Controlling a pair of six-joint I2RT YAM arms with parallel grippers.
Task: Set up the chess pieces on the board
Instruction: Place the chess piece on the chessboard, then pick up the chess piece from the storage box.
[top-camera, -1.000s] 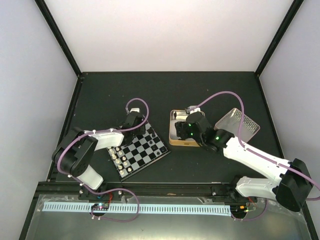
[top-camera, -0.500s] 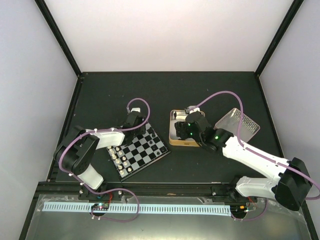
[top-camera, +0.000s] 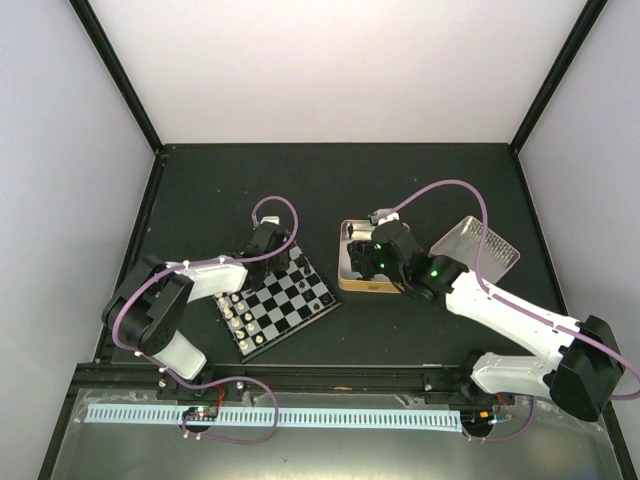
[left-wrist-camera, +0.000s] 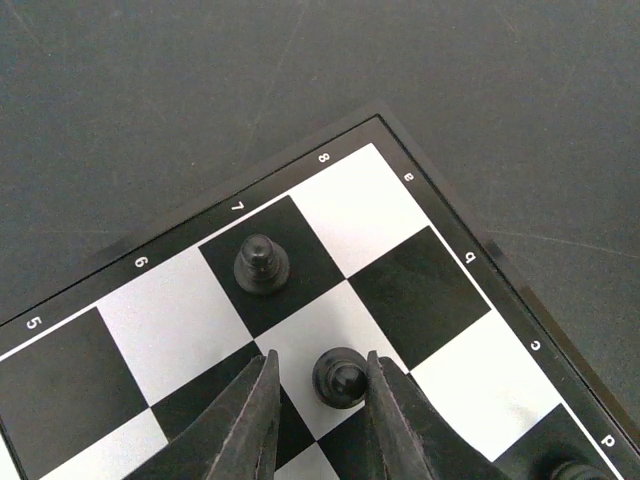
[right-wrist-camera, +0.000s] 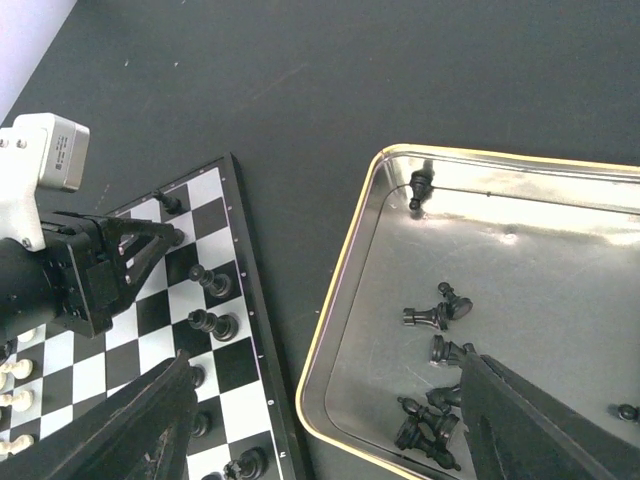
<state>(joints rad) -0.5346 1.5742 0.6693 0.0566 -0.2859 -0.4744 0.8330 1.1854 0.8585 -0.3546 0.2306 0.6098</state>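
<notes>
The board (top-camera: 300, 307) lies left of centre. In the left wrist view my left gripper (left-wrist-camera: 321, 358) straddles a black pawn (left-wrist-camera: 340, 378) standing on a pale square of the board (left-wrist-camera: 370, 200); the right finger touches it, and a gap shows at the left finger. Another black pawn (left-wrist-camera: 261, 266) stands one square away. My right gripper (right-wrist-camera: 330, 425) is wide open and empty above the tin's left rim. Several black pieces (right-wrist-camera: 432, 318) lie in the tin (right-wrist-camera: 338, 290). More black pieces (right-wrist-camera: 207, 281) stand along the board's right edge.
The gold-rimmed tin (top-camera: 347, 283) sits right of the board, with its lid (top-camera: 476, 246) further right. Cream-white pieces (top-camera: 236, 316) stand along the board's left side. The left gripper (right-wrist-camera: 172, 235) shows in the right wrist view over the board's corner.
The right gripper has shifted slightly back and left over the tin. The left arm has hardly moved.
</notes>
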